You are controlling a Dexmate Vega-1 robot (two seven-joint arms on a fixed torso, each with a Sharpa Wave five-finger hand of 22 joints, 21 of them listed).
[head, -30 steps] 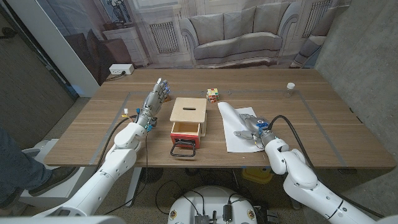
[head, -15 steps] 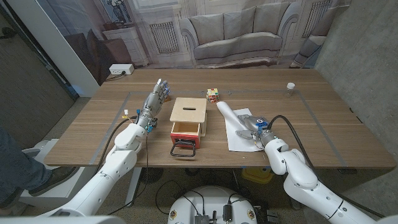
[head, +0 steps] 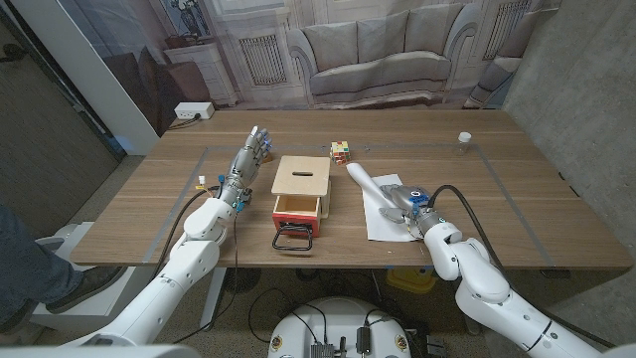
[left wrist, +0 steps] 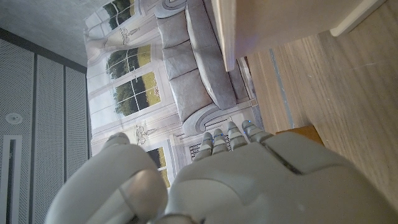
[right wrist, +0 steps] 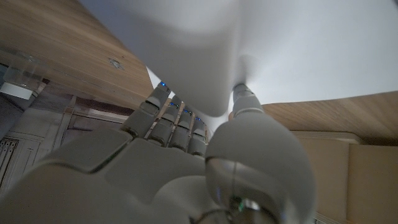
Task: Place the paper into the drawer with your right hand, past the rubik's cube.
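My right hand (head: 398,206) nearest, on paper (head: 383,199), pinching sheet between thumb and fingers (right wrist: 166,118); sheet buckles up into curled fold toward far left corner. Paper lies on table (head: 517,199), just right of drawer box (head: 301,187). Drawer (head: 296,212) pulled open toward me, black handle (head: 293,240) in front. My left hand (head: 248,157) left of box, pointing forward, fingers apart, holding nothing. Rubik's cube (head: 341,151) beyond paper, near box's far right corner.

No legible text, labels or numbers anywhere.
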